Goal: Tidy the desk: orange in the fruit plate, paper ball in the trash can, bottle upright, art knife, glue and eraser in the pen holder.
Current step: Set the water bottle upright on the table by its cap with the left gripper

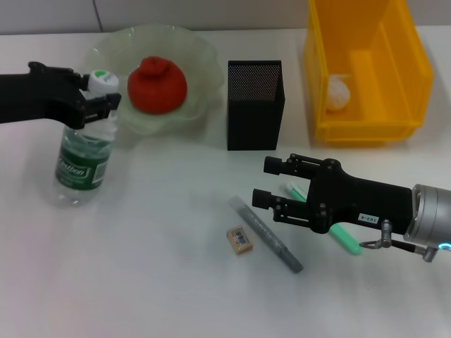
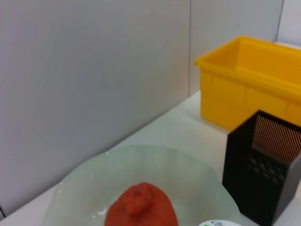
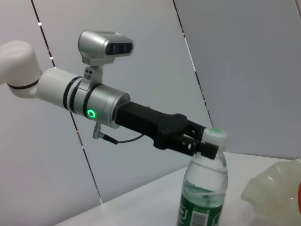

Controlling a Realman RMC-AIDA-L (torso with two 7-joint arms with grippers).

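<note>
Gripping the upright bottle at its neck, the left hand is finishing that job, paper ball already binned, while the right hand, spread wide, is hovering near the eraser.

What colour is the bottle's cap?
White with a green mark on top; the bottle's cap shows best in the head view, held at the neck by the left gripper.

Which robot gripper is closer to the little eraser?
The right one. The right gripper hovers just beside the eraser, above the grey stick. The left gripper is far off across the table, closed around the neck of the bottle.
</note>
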